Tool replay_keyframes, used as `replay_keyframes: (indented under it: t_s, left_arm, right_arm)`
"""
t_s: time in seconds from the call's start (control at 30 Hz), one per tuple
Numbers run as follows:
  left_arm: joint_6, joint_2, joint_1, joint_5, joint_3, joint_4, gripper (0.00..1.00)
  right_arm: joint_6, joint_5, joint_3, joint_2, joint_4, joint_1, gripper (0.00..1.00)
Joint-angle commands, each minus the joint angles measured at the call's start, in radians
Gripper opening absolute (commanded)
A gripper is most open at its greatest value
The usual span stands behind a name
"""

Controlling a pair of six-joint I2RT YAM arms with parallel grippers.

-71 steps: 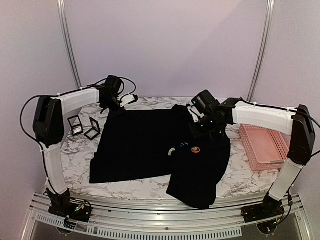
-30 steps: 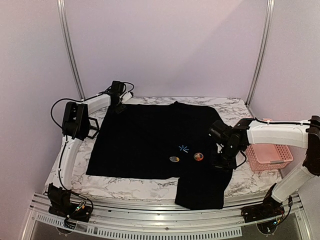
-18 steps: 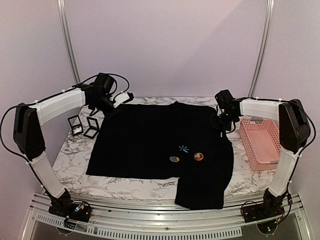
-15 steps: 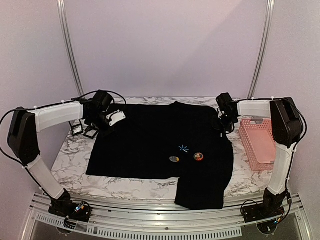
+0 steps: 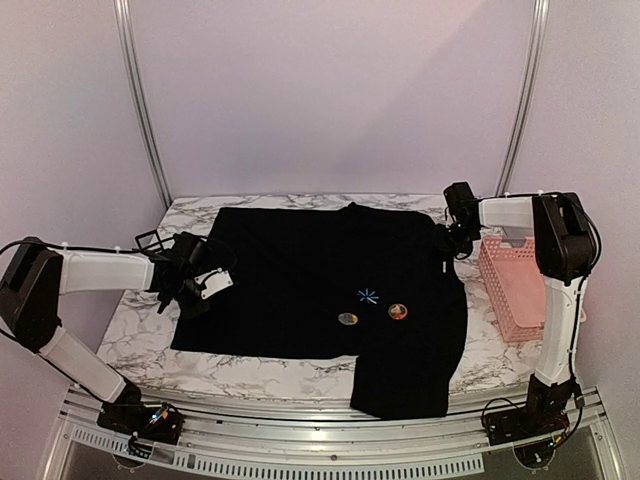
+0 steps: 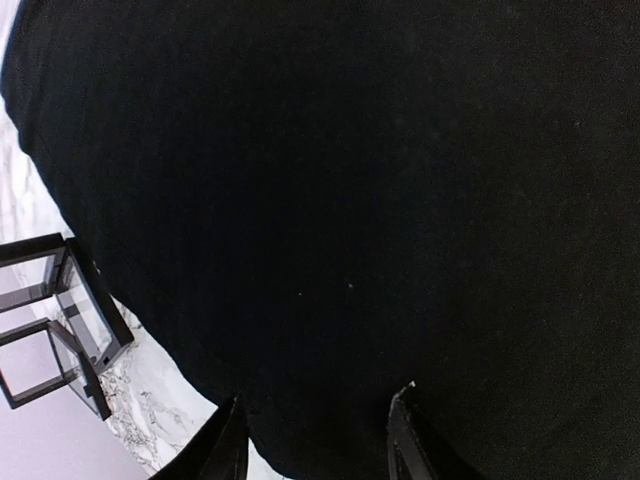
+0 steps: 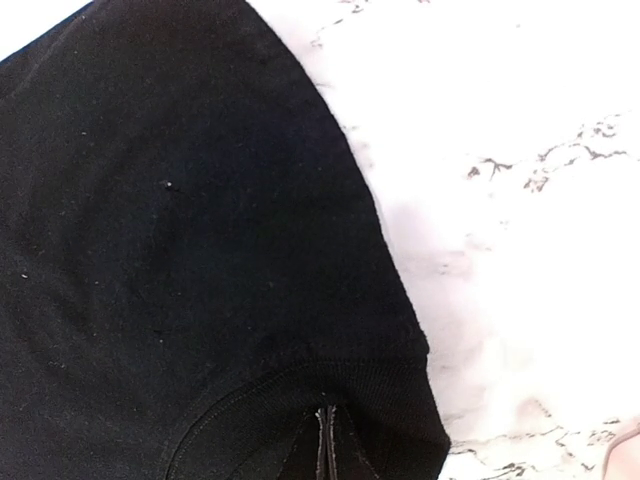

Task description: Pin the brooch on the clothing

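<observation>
One black T-shirt (image 5: 300,270) spread flat across the marble tabletop (image 5: 140,345), one light-blue starburst (image 5: 367,295) on its front. Just near of that mark, two round pins: greyish brooch (image 5: 346,318) left, orange brooch (image 5: 397,313) right. Two black frames (image 6: 104,300) at far left; one pink basket (image 5: 515,285) at right. Over the shirt's left edge, left end effector (image 6: 315,445) spread; at the collar, right end effector (image 7: 325,440) pressed together, pinching fabric or not unclear.

Frames (image 6: 100,300) left of shirt (image 5: 300,280), basket (image 5: 510,290) right
</observation>
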Motion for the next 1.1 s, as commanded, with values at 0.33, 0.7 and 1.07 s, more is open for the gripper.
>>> replay_keyframes:
  t_s: [0.33,0.7,1.07]
  left_arm:
    - [-0.018,-0.097,0.046,0.03,-0.017,-0.206,0.61]
    - [-0.507,-0.415,0.152,0.197,0.343,-0.233,0.93]
    - [-0.656,-0.789,0.241,-0.035,-0.123,0.124,1.0]
  right_arm:
    - [-0.143,-0.023,0.154,0.055,-0.105,-0.03,0.11]
    - [-0.194,-0.138,-0.245,-0.646,0.248,-0.004,0.99]
    - [-0.066,0.072,-0.954,-1.432,0.57,0.002,0.99]
